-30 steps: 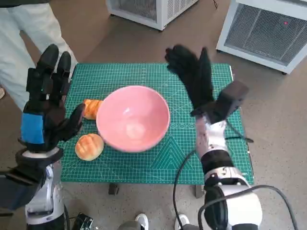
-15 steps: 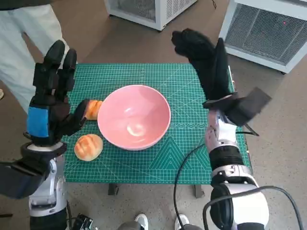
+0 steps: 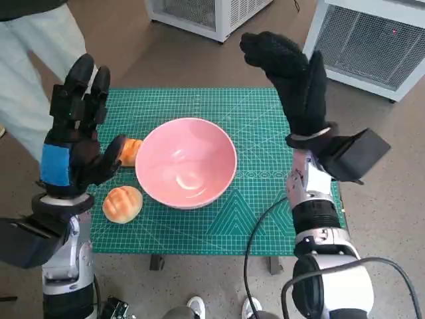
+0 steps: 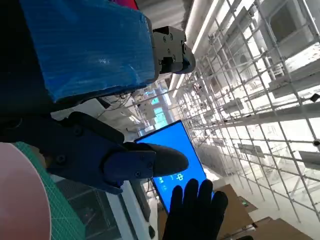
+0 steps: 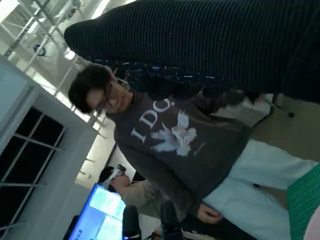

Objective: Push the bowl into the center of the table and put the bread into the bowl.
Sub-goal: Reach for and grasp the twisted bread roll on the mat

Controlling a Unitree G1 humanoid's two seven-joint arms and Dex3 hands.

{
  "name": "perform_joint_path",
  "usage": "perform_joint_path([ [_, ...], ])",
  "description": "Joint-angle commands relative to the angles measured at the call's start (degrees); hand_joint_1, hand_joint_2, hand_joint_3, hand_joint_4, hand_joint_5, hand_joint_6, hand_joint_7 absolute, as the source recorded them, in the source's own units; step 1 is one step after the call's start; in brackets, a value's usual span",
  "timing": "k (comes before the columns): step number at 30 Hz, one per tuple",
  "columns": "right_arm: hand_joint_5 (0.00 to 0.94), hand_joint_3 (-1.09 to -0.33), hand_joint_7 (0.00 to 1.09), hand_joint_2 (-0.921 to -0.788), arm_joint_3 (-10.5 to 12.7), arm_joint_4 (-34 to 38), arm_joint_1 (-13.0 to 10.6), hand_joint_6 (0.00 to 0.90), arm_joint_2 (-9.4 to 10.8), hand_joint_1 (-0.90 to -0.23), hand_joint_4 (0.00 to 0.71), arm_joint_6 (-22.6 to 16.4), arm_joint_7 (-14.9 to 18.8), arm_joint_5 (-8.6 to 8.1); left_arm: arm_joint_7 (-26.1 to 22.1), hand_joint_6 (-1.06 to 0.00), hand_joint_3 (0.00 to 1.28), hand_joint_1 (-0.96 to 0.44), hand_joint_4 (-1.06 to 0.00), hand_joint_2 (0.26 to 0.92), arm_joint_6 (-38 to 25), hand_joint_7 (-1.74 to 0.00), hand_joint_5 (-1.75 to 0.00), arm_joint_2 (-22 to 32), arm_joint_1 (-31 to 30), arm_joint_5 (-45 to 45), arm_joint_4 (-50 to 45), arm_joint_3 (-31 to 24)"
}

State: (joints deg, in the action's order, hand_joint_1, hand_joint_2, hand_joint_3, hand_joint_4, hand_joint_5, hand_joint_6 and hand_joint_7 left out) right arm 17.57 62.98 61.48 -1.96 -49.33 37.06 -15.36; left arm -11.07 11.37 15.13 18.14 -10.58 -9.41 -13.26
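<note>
— what sort of place is this?
— a lab or test hall, by the look of it. the small table is covered with a green gridded cutting mat, and pale cabinets with vent grilles stand on the bare floor just beyond the table.
— anything higher up?
— a high ceiling of white steel trusses, a glowing blue screen, and a person standing beside the table near another lit monitor.
</note>
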Motion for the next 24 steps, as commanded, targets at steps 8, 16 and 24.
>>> perform_joint_path([
  [8,0.011,-0.890,0.62,-0.921,-0.62,-1.83,-2.12,-0.001,-0.24,-0.705,0.179,0.21,0.58,-1.30,-0.91,0.00,0.43,-0.71,-0.15,0.921,1.54,-0.42,0.00,0.65,0.87,-0.96,0.29,-0.41],
  [16,0.011,-0.891,0.59,-0.921,-0.91,-2.37,-2.65,-0.001,-0.03,-0.725,0.178,0.71,0.81,-2.18,-1.95,0.00,0.43,-0.70,-0.15,0.921,0.87,-0.41,0.00,3.22,0.71,-1.41,-0.58,-2.35],
  [24,0.010,-0.896,0.57,-0.921,-1.36,-2.92,-3.16,-0.001,-0.18,-0.729,0.177,0.69,0.65,-2.53,-9.44,0.00,0.12,-0.51,-0.14,0.892,-20.30,-0.42,0.00,24.83,-3.49,10.45,-9.80,-6.29],
])
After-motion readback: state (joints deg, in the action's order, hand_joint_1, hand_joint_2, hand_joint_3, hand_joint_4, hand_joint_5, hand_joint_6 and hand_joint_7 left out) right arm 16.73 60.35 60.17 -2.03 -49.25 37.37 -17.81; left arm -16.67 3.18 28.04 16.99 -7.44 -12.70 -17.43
